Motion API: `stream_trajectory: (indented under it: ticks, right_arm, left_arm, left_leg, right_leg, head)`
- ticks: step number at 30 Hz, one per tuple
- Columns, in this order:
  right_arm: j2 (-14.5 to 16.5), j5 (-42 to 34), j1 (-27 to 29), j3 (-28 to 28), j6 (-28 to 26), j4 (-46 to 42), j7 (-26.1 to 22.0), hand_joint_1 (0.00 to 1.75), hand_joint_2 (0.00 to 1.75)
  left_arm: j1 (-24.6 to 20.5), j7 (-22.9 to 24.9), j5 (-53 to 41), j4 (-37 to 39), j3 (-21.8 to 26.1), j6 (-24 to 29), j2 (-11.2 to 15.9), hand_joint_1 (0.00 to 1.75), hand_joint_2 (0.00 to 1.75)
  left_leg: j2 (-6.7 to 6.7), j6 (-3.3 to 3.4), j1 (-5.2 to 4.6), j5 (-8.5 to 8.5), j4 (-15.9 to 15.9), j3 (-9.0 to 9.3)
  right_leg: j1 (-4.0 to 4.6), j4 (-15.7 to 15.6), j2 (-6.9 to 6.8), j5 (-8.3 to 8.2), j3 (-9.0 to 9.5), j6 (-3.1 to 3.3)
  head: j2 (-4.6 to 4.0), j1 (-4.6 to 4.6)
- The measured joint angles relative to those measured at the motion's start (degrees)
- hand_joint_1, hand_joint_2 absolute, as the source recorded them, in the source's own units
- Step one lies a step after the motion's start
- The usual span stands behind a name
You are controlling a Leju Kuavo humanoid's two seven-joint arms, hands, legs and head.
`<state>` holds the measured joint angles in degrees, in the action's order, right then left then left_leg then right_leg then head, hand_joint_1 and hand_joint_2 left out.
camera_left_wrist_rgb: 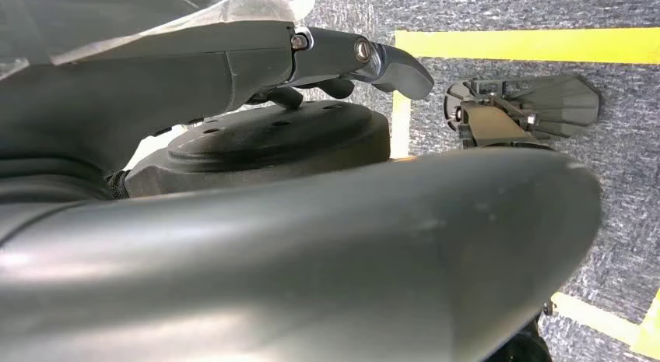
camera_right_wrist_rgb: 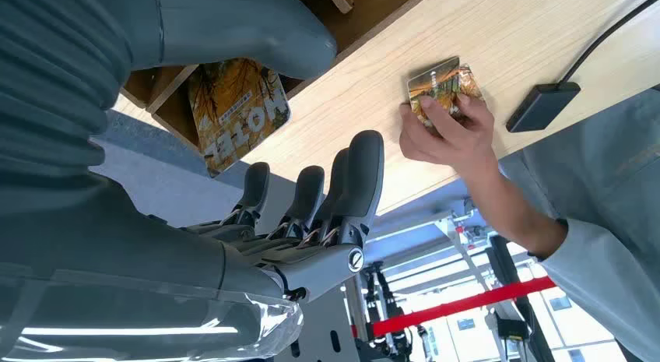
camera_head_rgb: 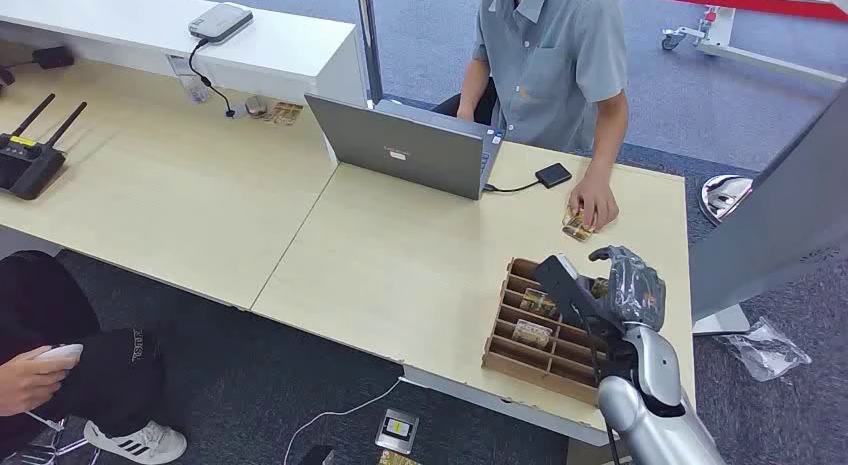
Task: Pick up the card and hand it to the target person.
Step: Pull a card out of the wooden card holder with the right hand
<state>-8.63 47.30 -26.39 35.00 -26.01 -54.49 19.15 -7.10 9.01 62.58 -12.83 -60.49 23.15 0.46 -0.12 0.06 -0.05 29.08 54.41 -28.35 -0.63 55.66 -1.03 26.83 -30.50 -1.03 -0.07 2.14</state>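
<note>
While the right robot hand (camera_head_rgb: 622, 285) hovers empty, fingers (camera_right_wrist_rgb: 366, 171) spread, over the tray (camera_head_rgb: 505, 350), lower squarely onto the card (camera_right_wrist_rgb: 233, 113) beneath its thumb.

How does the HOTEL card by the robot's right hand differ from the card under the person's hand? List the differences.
1. The HOTEL card sits at the wooden rack; the card under the person's hand lies flat on the table.
2. The HOTEL card is next to the right hand; the other is pressed by the person's hand.
Both carry a golden-brown print.
</note>
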Motion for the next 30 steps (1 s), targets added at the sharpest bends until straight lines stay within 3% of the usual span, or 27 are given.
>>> stream_trajectory:
  ticks: [30]
  right_arm:
    - [-1.45,0.36,1.89,-1.00,0.61,-1.98,1.36,0.87,1.75]
  left_arm:
    - [0.01,0.04,-0.09,0.00,-0.01,-0.82,0.11,0.00,0.00]
  left_leg:
    - [0.00,0.01,0.00,0.01,0.00,0.00]
  right_leg:
    - [0.00,-0.01,0.00,0.00,0.00,0.00]
  head:
    - [-0.01,0.00]
